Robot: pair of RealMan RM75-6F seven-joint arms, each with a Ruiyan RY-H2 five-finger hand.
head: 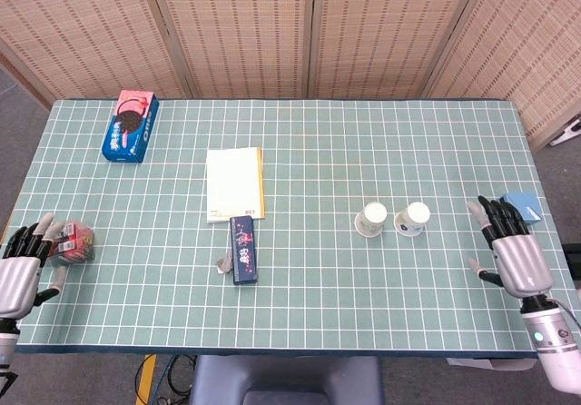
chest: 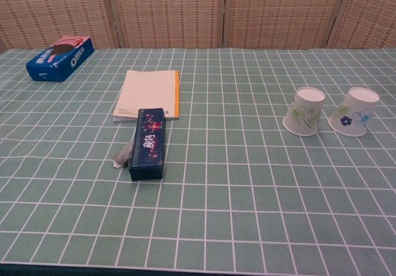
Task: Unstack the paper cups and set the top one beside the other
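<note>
Two white paper cups stand upside down side by side on the green grid table. One with a green leaf print (head: 371, 220) (chest: 304, 111) is on the left; one with blue flowers (head: 413, 218) (chest: 355, 111) is on the right. My right hand (head: 512, 252) hovers open near the table's right front edge, well clear of the cups, fingers spread. At the left front edge my left hand (head: 22, 267) is open, beside a small red packet. Neither hand appears in the chest view.
An Oreo box (head: 131, 125) (chest: 60, 57) lies far left. A cream notebook (head: 235, 182) (chest: 149, 93) and a dark blue pencil case (head: 242, 249) (chest: 147, 142) lie mid-table. A red packet (head: 70, 243) sits by my left hand, a blue box (head: 522, 206) by my right.
</note>
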